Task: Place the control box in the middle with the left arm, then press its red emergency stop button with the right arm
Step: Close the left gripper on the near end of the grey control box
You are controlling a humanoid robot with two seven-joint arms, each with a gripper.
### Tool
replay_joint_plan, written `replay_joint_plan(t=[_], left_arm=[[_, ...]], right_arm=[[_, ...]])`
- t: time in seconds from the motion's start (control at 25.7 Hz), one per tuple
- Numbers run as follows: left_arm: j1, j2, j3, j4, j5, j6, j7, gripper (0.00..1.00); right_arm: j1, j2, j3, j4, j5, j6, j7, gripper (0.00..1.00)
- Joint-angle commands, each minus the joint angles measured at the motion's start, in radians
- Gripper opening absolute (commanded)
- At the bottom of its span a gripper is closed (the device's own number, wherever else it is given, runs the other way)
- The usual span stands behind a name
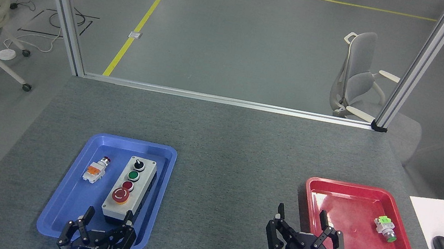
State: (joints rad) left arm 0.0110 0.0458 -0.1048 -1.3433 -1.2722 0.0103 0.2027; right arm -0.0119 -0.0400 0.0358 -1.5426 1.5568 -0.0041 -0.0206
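Two hands showed at the near edge, both with fingers spread and holding nothing. The left hand (105, 227) hovered over the near end of the blue tray (61, 206), its fingertips just at 6 o'clock of the control box (128, 192); whether they touched the box could not be told. The box lay lengthwise in the tray, with the red emergency stop button (121, 195) nearest the hand, then a small red button, a green one and a black knob running toward 12 o'clock. A loose white-and-orange pushbutton (95, 169) lay in the same tray at 9 o'clock of the box. The right hand (305, 235) hung over the left rim of the red tray (373, 197), which held a green-tipped pushbutton and a black-tipped switch. Between the trays stretched the middle (233, 190) of the grey surface, at 3 o'clock of the box.
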Motion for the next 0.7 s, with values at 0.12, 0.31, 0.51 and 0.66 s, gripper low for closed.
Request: replay_joint_plan(t=[0.12,0.31,0.51,0.66], left_arm=[[-0.077,0.006,-0.006,0.116,0.004,0.017,-0.002,0.99],[-0.078,0.000,-0.006,0.119,0.002,0.017,-0.002,0.99],[-0.095,-0.003,-0.006,0.141,-0.001,0.017,0.000,0.99],[-0.129,-0.003,-0.006,0.199,-0.001,0.016,0.009,0.99]], right_arm=[[-0.006,0.003,0.003,-0.002,-0.001,0.001,0.001,0.98],[-0.006,0.003,0.003,-0.002,-0.001,-0.008,0.001,0.98],[-0.006,0.002,0.003,-0.002,-0.001,-0.020,0.001,0.98],[-0.003,0.003,0.004,-0.002,-0.001,-0.020,0.001,0.98]])
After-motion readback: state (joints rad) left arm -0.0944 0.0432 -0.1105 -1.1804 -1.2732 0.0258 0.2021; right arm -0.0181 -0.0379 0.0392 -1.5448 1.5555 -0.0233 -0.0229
